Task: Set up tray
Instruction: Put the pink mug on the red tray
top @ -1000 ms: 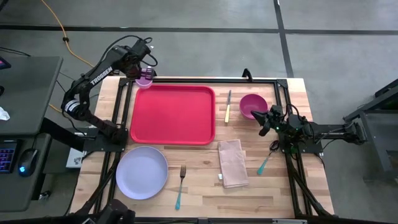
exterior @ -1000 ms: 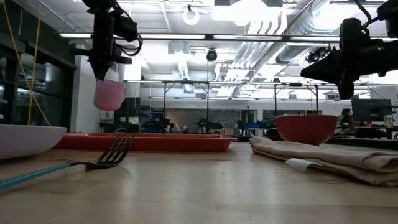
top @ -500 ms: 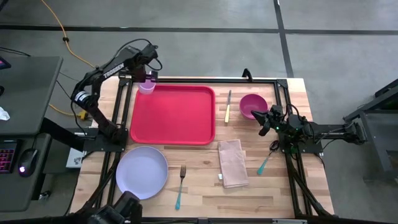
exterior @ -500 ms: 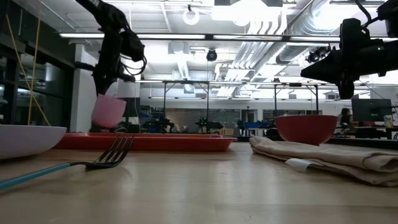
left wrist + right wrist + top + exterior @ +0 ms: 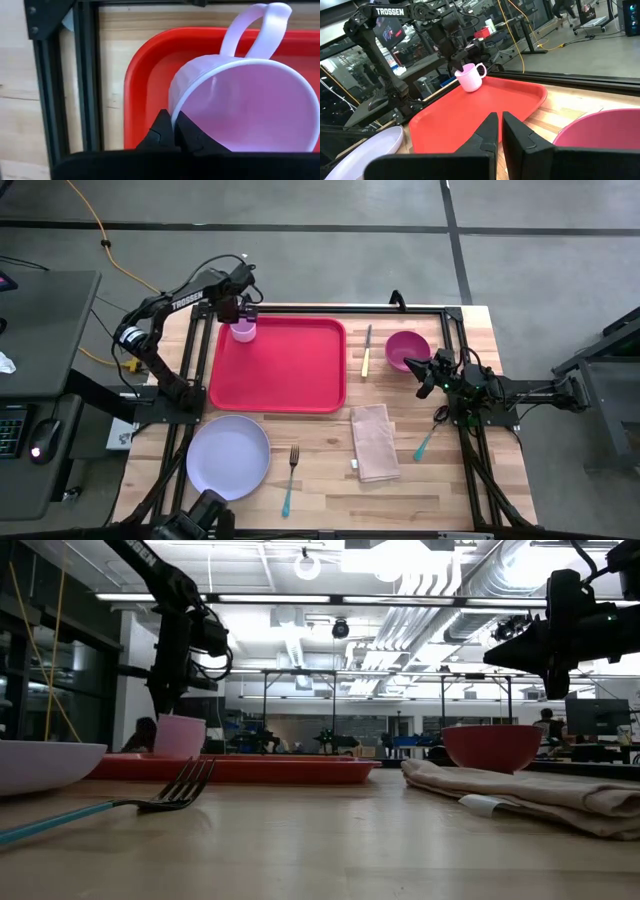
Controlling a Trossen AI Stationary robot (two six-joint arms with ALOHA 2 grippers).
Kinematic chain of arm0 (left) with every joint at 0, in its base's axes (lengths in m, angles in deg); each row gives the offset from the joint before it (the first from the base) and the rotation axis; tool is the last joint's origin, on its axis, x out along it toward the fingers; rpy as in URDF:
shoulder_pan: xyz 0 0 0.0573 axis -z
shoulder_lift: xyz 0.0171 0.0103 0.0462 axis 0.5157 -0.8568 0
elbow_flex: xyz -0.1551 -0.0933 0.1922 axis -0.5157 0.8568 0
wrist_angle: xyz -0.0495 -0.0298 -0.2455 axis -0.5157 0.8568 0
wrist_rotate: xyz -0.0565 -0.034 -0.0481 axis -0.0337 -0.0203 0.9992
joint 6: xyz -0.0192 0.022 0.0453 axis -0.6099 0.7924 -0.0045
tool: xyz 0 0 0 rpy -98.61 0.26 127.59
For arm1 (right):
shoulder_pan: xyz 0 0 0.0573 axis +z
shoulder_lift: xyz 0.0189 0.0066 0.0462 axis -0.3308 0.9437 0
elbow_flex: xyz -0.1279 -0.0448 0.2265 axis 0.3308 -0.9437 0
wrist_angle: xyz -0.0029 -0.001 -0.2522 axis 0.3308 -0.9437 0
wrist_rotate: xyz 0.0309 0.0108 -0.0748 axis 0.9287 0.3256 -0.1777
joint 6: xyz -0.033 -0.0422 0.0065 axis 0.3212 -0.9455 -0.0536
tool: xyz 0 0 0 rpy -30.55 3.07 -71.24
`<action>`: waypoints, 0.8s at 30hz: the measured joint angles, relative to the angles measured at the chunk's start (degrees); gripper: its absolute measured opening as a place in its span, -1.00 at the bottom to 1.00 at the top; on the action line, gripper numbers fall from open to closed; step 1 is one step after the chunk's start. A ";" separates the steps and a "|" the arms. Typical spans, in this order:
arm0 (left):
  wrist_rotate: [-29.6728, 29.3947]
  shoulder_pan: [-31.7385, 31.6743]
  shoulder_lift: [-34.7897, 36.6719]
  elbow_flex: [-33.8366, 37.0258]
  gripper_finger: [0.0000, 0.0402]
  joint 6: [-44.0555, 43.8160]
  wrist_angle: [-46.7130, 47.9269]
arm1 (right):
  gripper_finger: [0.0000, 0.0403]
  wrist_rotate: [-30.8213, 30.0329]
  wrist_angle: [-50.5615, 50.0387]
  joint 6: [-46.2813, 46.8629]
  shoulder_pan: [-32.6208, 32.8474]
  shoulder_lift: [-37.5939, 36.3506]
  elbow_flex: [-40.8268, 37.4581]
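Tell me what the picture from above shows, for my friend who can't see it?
The left end effector holds a pink mug on the far left corner of a red tray. A lavender plate, fork and napkin lie nearby.

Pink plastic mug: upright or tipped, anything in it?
Upright and empty. The pink plastic mug stands open-end-up in a corner of the red plastic tray; the left wrist view shows a bare interior.

Bright even overhead light; ceiling strips (image 5: pixel 400 598) glare; fork (image 5: pixel 120 802) foreground blurred.
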 joint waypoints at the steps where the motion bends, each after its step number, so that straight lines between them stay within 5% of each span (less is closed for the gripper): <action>1: 0.30 -0.48 0.16 0.01 -0.94 0.15 -0.02 | -1.00 0.00 0.00 0.00 0.00 0.00 0.00; 24: 3.20 -4.28 0.32 0.44 -0.94 2.81 1.10 | -1.00 0.00 -0.02 0.13 0.02 -0.02 -0.02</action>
